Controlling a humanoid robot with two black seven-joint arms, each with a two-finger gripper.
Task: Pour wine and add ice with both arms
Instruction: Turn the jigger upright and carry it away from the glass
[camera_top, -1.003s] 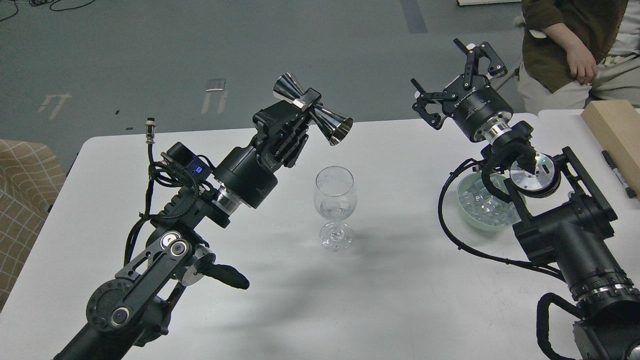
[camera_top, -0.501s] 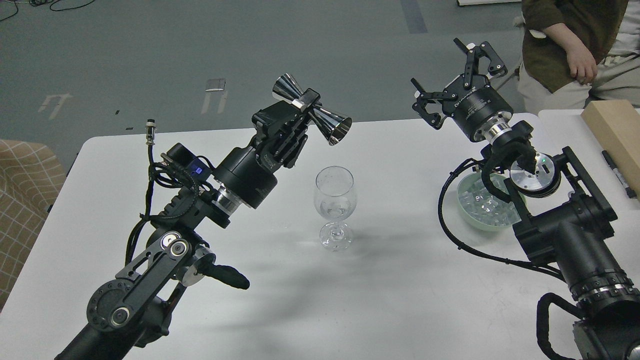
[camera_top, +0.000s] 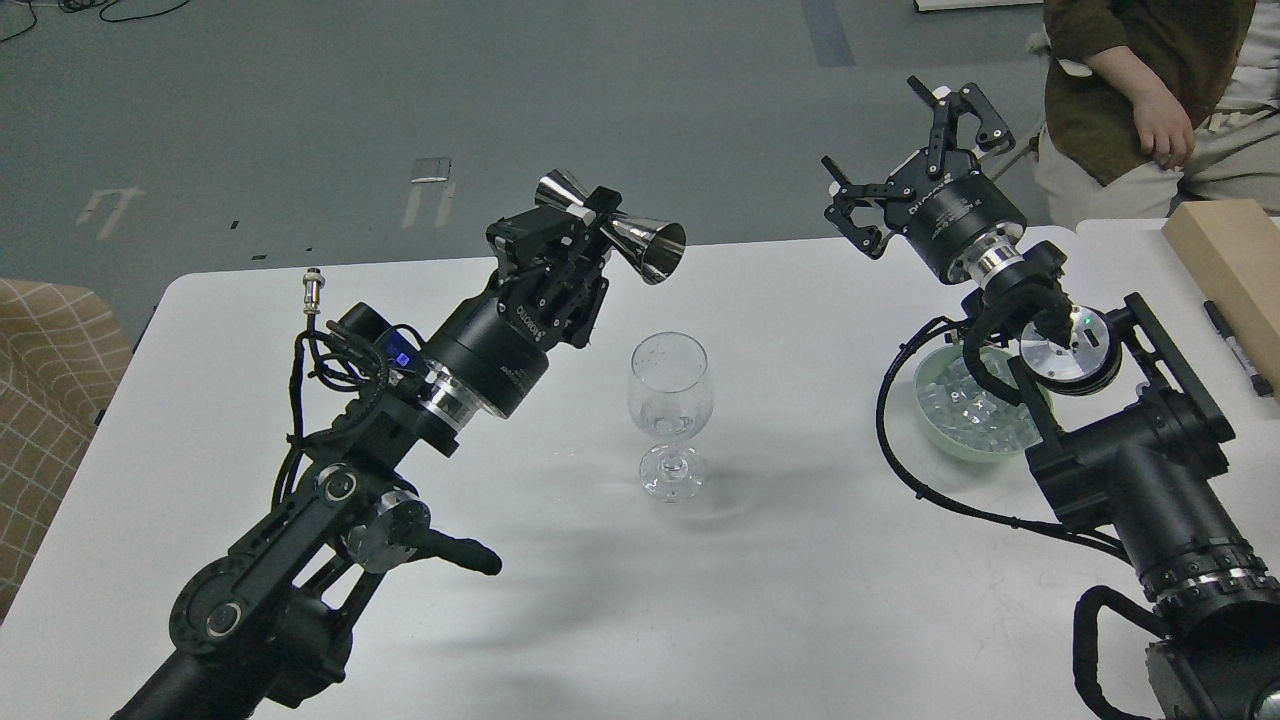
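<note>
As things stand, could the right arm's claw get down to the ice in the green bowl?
Probably not directly. The right claw is open and empty, but raised beyond the green bowl, and the arm's own wrist and cable hang over the ice. It would need to fold back first.

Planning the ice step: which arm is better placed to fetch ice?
Right. The right gripper is open and empty, its arm above the ice bowl. The left gripper holds the jigger.
</note>
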